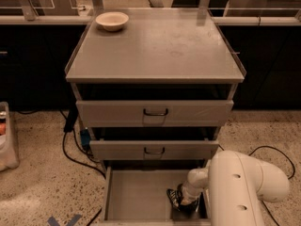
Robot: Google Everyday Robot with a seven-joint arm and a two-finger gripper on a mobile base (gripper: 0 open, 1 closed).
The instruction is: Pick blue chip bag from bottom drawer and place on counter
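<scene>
- The gripper [185,203] sits low inside the bottom drawer [134,194], right of centre.
- The blue chip bag [173,197] lies at its tip.
- Whether it grips the bag cannot be told.

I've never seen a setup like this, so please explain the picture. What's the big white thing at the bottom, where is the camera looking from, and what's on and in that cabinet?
The big white shape is a robot's arm. Only one arm is in view, and it ends in a two-finger gripper. The single camera looks down at the front of a grey drawer cabinet; where the camera is mounted is not known. A cream bowl stands at the far left corner of the counter. Of the three drawers, the bottom drawer is pulled open. The gripper reaches down into it, right at a crumpled blue chip bag near its right side. Whether the bag is gripped cannot be told.
</scene>
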